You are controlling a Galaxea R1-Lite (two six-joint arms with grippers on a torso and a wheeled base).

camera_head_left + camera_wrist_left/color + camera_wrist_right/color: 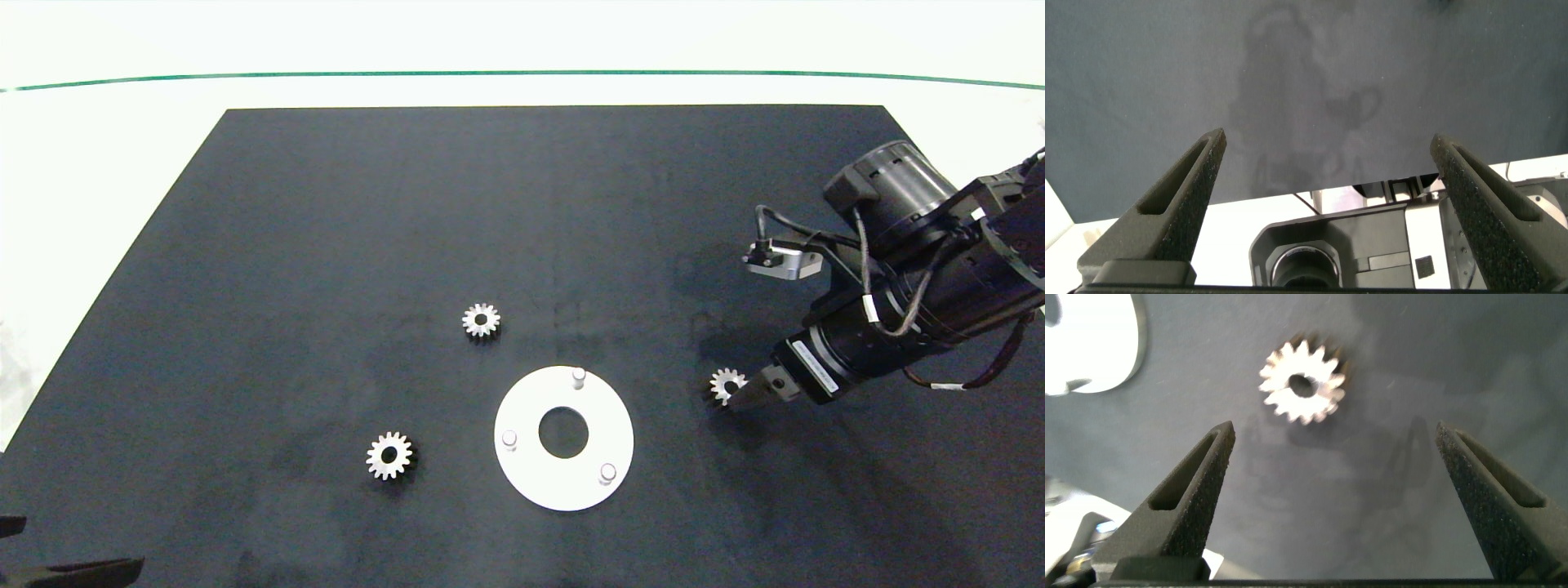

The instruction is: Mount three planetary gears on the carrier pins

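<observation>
**Head view: no gears mounted yet**

All three carrier pins stand bare. The right tool, fingers spread wide and empty, hovers at one planetary gear just ahead of it; two others lie beyond the disc. The left tool is parked, wide open.

The mat is bare across its far middle and far left, open to any approach. Obstacles gather in the near middle: the disc with three upright pins, a gear just beyond its far-left, and a gear to its near left. The right gripper, fingers spread wide, and its arm fill the right side, with the third gear at its tip. Between disc and that gear runs a clear strip.
</observation>
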